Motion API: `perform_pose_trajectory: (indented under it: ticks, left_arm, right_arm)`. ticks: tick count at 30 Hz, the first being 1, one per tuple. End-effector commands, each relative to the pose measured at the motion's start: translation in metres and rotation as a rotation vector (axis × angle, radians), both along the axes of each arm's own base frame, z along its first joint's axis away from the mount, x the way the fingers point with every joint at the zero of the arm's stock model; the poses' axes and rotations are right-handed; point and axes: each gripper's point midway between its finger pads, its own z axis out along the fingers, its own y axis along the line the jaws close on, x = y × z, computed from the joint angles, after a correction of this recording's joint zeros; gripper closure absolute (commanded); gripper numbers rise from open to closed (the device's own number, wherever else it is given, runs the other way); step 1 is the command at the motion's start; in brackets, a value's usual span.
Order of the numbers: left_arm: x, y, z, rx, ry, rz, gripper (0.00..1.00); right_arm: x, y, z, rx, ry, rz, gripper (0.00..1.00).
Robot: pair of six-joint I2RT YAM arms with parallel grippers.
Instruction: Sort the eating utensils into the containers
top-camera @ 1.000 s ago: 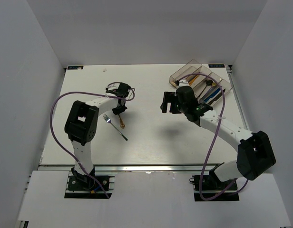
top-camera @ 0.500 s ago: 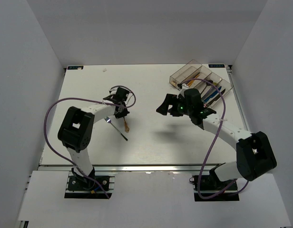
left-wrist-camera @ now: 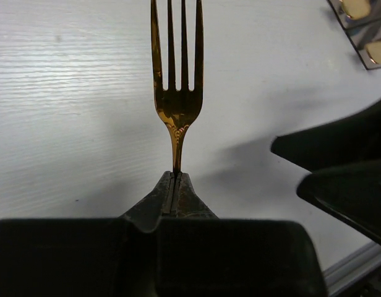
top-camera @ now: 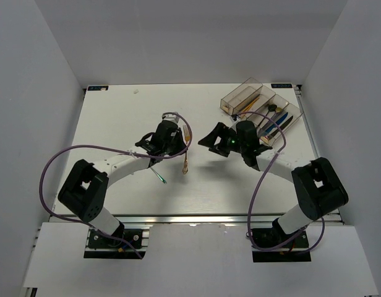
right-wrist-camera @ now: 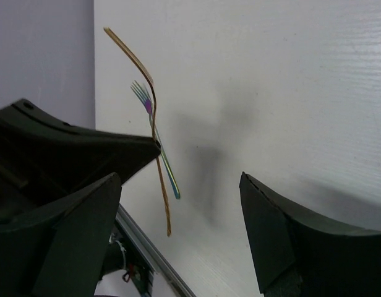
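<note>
Since a second ago the left arm (top-camera: 116,164) has swung from the left-centre of the top view toward the middle, carrying the gold fork (top-camera: 186,153), which was low beside the silver-teal fork (top-camera: 159,177), up off the table (top-camera: 116,117). Over the same second the right gripper (top-camera: 208,140) has come leftward, away from the containers (top-camera: 240,94), and now sits just right of centre, facing the lifted fork but apart from it.

At centre frame the left gripper (top-camera: 180,143) is pinching the gold fork. In the left wrist view its two black fingers (left-wrist-camera: 187,198) meet with no gap on the thin neck below the tines, and the tines run straight up to the top edge of the frame. From the right wrist view the same fork shows as a curved gold strip in the upper left, slanting down to lower centre, clear of the surface and casting a soft shadow on the white boards.

The right gripper is spread wide, with one dark finger (right-wrist-camera: 302,241) at lower right, the other at lower left, and the gold and silver-teal forks showing between them.

The silver-teal fork has stayed flat on the table, partly hidden under the left arm in the top view.

At the upper right of the top view, the containers hold gold, blue and dark cutlery (top-camera: 271,119)
</note>
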Motion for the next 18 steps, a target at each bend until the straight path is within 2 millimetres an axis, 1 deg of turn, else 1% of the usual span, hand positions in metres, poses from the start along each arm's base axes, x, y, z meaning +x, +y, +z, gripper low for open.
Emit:
perform_pose_trajectory:
  ticks: [1,2,8,10,12,14,15,17,18]
  left_arm:
    - [-0.003,-0.021,0.031,-0.087,-0.078,-0.079,1.00]
    - [-0.008,-0.028,0.032,-0.105,-0.064,-0.117,1.00]
    - [-0.014,-0.049,0.039,-0.125,-0.068,-0.186,1.00]
    - [-0.014,-0.055,0.043,-0.130,-0.072,-0.204,1.00]
    - [-0.017,-0.059,0.040,-0.124,-0.061,-0.221,1.00]
    - [-0.017,-0.062,0.040,-0.116,-0.064,-0.231,1.00]
    - [-0.018,-0.063,0.039,-0.111,-0.062,-0.234,1.00]
    - [-0.017,-0.064,0.040,-0.112,-0.066,-0.237,1.00]
    - [-0.017,-0.063,0.040,-0.107,-0.067,-0.233,1.00]
  right_arm:
    - [0.020,0.008,0.029,0.110,-0.041,-0.068,0.18]
    - [0.023,0.010,0.033,0.119,-0.047,-0.068,0.19]
    - [0.029,0.022,0.026,0.104,-0.025,-0.048,0.26]
    - [0.030,0.028,0.022,0.105,-0.017,-0.032,0.31]
    - [0.033,0.033,0.021,0.107,-0.021,-0.022,0.36]
    - [0.034,0.036,0.020,0.107,-0.020,-0.016,0.43]
    - [0.035,0.037,0.021,0.108,-0.024,-0.015,0.50]
    - [0.036,0.040,0.021,0.114,-0.025,-0.007,0.55]
    - [0.035,0.042,0.023,0.122,-0.026,0.002,0.63]
